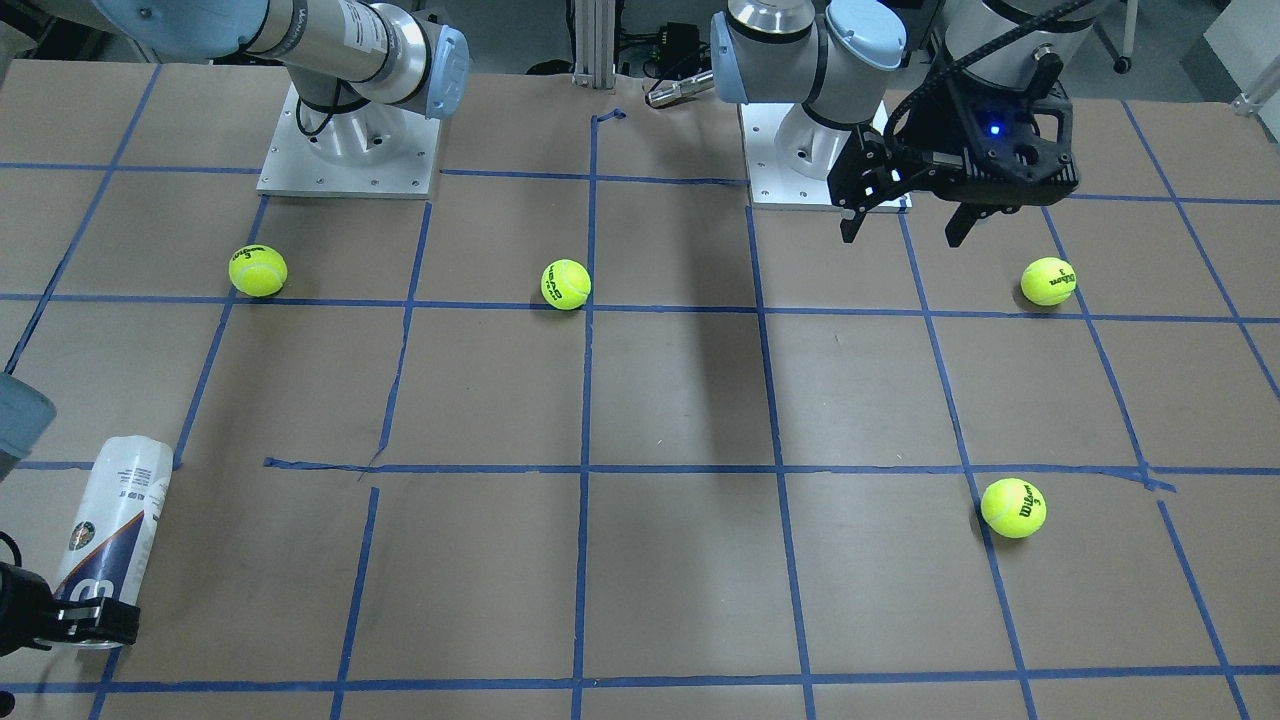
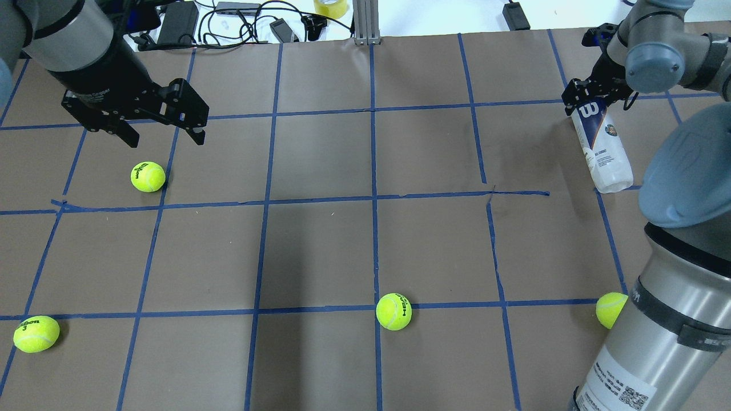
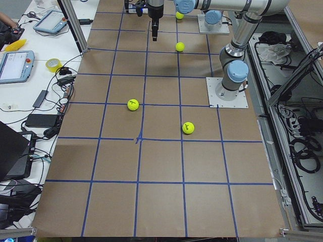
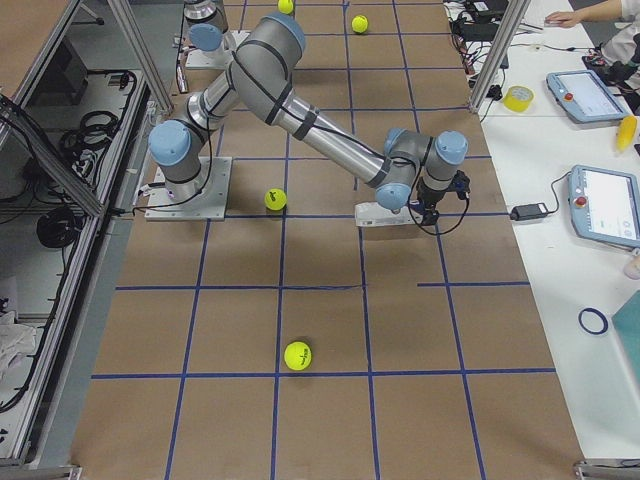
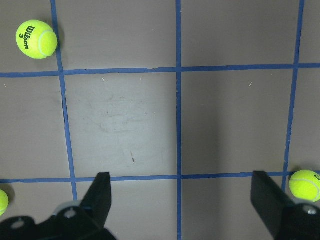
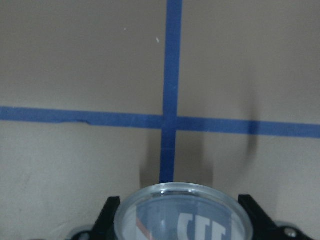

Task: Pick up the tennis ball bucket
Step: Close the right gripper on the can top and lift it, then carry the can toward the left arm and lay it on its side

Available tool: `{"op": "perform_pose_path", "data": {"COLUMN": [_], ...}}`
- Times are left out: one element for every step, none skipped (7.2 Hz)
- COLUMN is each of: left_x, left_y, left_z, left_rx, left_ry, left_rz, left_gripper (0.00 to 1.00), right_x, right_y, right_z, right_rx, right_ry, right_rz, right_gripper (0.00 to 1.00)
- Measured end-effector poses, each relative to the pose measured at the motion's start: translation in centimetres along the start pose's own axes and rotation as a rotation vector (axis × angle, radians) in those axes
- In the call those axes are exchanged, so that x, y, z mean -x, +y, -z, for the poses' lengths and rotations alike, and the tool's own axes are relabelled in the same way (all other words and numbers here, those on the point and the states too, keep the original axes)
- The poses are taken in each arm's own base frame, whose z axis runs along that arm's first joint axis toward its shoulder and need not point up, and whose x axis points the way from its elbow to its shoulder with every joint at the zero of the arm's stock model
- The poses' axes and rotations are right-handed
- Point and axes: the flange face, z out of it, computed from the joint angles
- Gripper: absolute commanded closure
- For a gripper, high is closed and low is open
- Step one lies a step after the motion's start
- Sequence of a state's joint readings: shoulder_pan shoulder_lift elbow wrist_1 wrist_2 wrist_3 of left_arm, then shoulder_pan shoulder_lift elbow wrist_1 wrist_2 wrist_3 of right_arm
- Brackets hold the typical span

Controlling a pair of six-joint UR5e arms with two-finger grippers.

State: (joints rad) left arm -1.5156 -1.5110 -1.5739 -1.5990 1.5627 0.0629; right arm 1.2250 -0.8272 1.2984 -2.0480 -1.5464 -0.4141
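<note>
Right up against the right wrist cam was the bucket (image 6: pixel 182 202), seen end-on, its clear round rim filling the bottom of the shot. Right gripper (image 6: pixel 182 222) was closing on it, with black fingers (image 6: pixel 111 217) on either side. Beyond it was brown table (image 6: pixel 75 60) and a cross of blue tape (image 6: pixel 170 120).

Left wrist cam: left gripper (image 5: pixel 182 197) was spread wide with nothing between the fingers, over a tape crossing. Three balls sat at the edges, one at top left (image 5: pixel 36 39).

Front cam: bucket (image 1: pixel 120 510) was in the lower left corner, tilted, with the right gripper closing on its near end. Couldn't tell if the other end touched the table. Left gripper (image 1: pixel 900 238) hung above the table at upper right, near a ball (image 1: pixel 1048 281).

Overhead: bucket (image 2: pixel 602 154) was at the far right, being grabbed at its far end, lower end beside a tape line. Four balls were scattered around, all well apart from it.

Right side cam: bucket was just a white sliver (image 4: pixel 378 214) under the near arm's wrist. Left side cam was too small to tell much.
</note>
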Motion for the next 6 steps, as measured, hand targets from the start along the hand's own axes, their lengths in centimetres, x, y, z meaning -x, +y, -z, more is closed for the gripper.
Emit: {"op": "perform_pose_path", "data": {"left_x": [0.0, 0.0, 0.0, 0.0, 0.1, 0.4], "left_y": [0.0, 0.0, 0.0, 0.0, 0.0, 0.0], "left_z": [0.0, 0.0, 0.1, 0.1, 0.3, 0.6], "left_rx": [0.0, -0.001, -0.002, -0.003, -0.005, -0.008], "left_ry": [0.0, 0.001, 0.0, -0.002, -0.003, -0.003], "left_rz": [0.0, 0.0, 0.0, 0.0, 0.002, 0.006], "left_gripper": [0.0, 0.0, 0.0, 0.0, 0.0, 0.0], "right_x": [1.3, 4.2, 8.8, 15.5, 22.5, 30.4], "right_y": [0.4, 0.6, 0.9, 1.4, 2.1, 3.1], "right_z": [1.4, 3.7, 7.0, 10.1, 11.5, 12.0], "right_rx": [-0.006, -0.02, -0.037, -0.056, -0.069, -0.084], "right_ry": [-0.003, -0.001, 0.004, 0.008, 0.006, 0.005], "right_rz": [0.015, 0.047, 0.101, 0.187, 0.282, 0.396], "right_gripper": [0.42, 0.49, 0.54, 0.55, 0.57, 0.57]}}
